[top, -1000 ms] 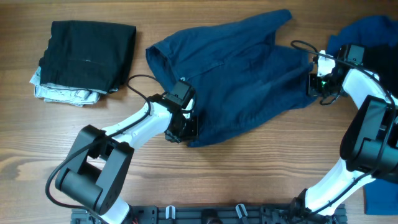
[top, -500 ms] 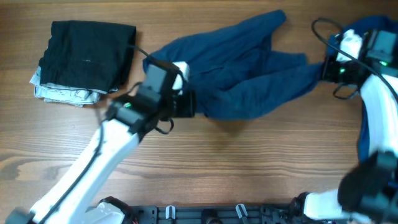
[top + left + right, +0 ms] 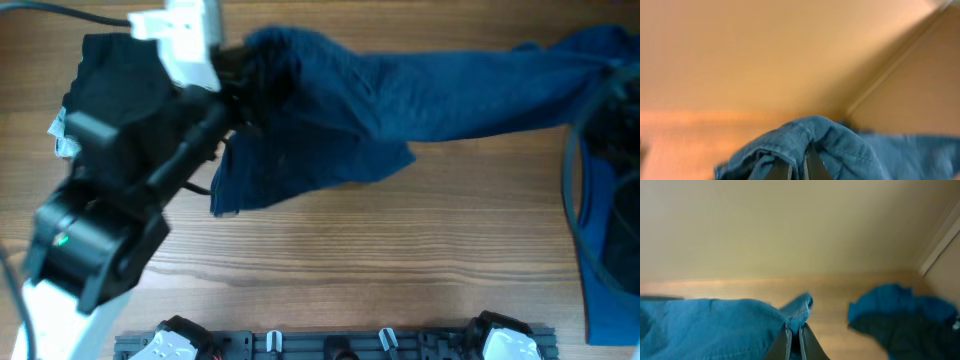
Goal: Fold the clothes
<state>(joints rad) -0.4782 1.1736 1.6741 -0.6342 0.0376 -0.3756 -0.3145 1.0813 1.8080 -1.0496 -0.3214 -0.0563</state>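
Observation:
The navy trousers point(image 3: 420, 95) hang stretched across the back of the table, one loose part drooping to the wood point(image 3: 290, 170). My left gripper point(image 3: 797, 167) is shut on a bunched fold of the trousers point(image 3: 830, 142); overhead, that arm point(image 3: 130, 170) is raised high at the left. My right gripper point(image 3: 795, 340) is shut on a corner of the same trousers point(image 3: 715, 325). Overhead, the right gripper itself is lost against dark shapes at the right edge.
A folded black garment point(image 3: 105, 65) on a pale patterned one point(image 3: 58, 135) lies at the back left, partly behind my left arm. A royal blue garment point(image 3: 605, 290) lies at the right edge; the right wrist view shows a blue and dark heap point(image 3: 905, 317).
Both arms have risen and moved apart, lifting the trousers off the table and pulling them out long. The left arm now looms large near the overhead camera.

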